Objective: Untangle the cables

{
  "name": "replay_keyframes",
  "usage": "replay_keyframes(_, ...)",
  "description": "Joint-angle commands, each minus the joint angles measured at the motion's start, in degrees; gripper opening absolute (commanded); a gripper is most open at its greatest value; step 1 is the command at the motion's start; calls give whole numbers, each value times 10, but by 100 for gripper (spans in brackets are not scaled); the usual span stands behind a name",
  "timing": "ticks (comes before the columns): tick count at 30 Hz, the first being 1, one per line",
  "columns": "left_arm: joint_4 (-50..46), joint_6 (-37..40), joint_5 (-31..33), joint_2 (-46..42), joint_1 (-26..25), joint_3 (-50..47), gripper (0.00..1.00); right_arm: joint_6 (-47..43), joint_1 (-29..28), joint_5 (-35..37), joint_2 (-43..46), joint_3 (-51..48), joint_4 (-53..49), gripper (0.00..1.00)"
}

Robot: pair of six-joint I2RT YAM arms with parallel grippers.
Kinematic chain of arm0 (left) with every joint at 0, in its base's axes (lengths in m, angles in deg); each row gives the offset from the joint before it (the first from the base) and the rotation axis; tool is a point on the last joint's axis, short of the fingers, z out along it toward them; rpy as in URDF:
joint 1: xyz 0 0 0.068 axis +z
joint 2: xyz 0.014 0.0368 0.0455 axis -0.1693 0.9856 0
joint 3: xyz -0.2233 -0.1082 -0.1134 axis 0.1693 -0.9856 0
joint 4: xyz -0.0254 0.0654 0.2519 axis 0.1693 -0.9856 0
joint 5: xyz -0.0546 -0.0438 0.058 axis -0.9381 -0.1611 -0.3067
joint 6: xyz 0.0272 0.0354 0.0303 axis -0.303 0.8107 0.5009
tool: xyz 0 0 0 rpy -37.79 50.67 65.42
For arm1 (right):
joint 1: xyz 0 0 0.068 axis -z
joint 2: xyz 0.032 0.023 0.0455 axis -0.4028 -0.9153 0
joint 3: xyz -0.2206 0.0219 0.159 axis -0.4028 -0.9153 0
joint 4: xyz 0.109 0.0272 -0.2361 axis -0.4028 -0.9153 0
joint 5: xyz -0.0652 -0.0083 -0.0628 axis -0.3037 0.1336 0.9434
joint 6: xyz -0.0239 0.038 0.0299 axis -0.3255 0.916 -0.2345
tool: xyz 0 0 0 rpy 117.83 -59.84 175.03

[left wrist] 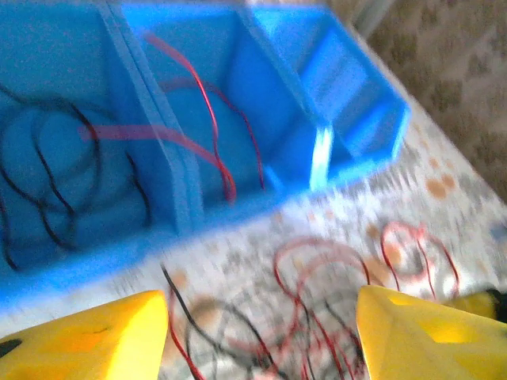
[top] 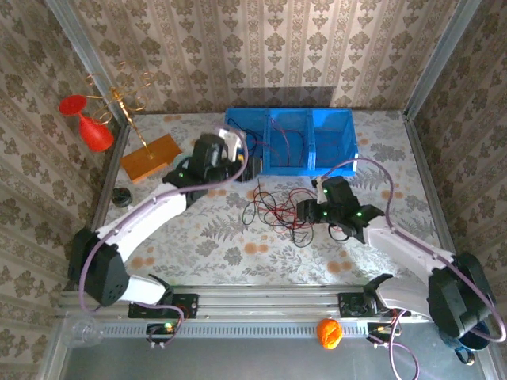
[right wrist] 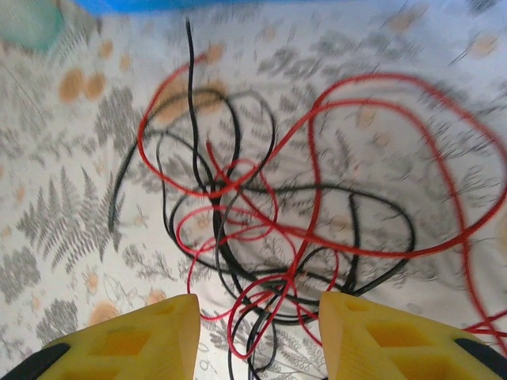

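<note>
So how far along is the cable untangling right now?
Partly done: black cables and red cables already lie in separate compartments of the blue bin. Nothing is in hand: the left gripper and right gripper are both open. Left to do: the tangle of red and black wires on the table, just ahead of the right gripper.

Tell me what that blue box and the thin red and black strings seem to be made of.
The blue bin looks like moulded plastic: one even colour, thin stiff dividers, a slight sheen. The cables look like wire in smooth red or black plastic insulation, since they hold loose springy loops; any metal core is not visible.
</note>
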Motion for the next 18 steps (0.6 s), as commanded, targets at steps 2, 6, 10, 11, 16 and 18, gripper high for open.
replay_keyframes(2, 66, -70, 21, -22, -50, -113, 65, -19, -42, -22, -72, 18, 13, 46)
replay_keyframes(6, 102, -106, 25, 12, -93, -159, 64, -8, -51, 2, -100, 18, 22, 20)
replay_keyframes(10, 159, -142, 28, 65, -116, -175, 62, -6, -67, 51, -33, 27, -10, 0)
replay_keyframes(11, 179, -151, 21, 80, -116, -178, 61, -10, -72, 65, -7, 35, -27, 0)
replay_keyframes(16, 231, -171, -4, 166, -116, -155, 54, -25, -95, 101, 77, 106, -112, 0)
replay_keyframes(18, 255, -183, -12, 199, -117, -151, 46, -33, -107, 111, 90, 141, -138, 0)
